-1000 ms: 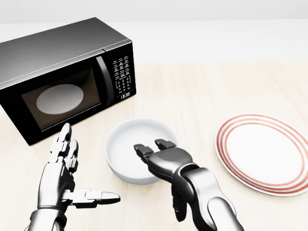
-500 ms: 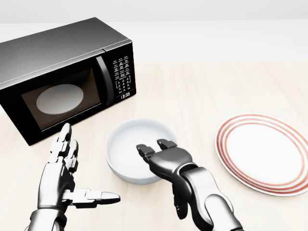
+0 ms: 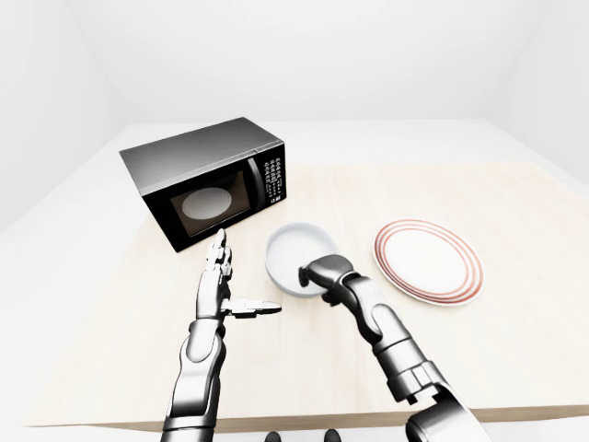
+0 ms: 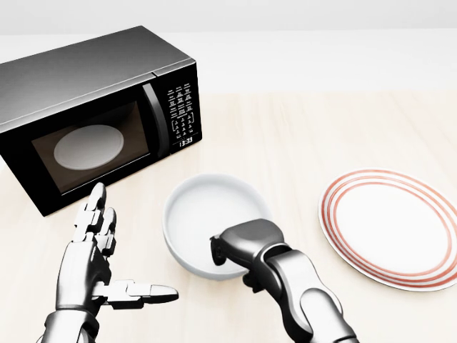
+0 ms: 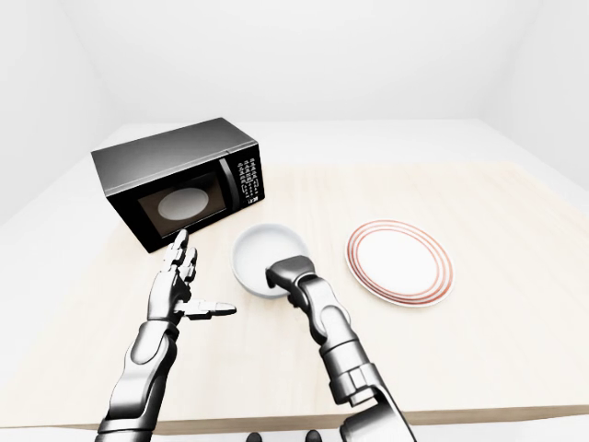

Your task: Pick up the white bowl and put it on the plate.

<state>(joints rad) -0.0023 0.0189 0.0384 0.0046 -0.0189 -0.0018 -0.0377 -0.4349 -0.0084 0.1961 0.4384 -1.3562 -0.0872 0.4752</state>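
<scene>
The white bowl [image 4: 213,217] sits on the pale wooden table [image 4: 300,128], just below the microwave's right end in the head view. My right hand [image 4: 230,254] has its fingers curled over the bowl's near rim, shut on it. The white plate [image 4: 394,227] with red rings lies flat to the right of the bowl, apart from it. At the lower left of the head view my left hand [image 4: 107,264] hovers open, fingers spread and thumb pointing right, touching nothing.
A black microwave [image 4: 93,118] with its door closed stands at the upper left, a white turntable visible behind the glass. The table's near edge [image 3: 276,419] runs along the bottom of the left-eye view.
My right hand's fingers, held open over the bowl before, have closed on its near rim. The bowl has shifted slightly right. The left hand has not moved.
</scene>
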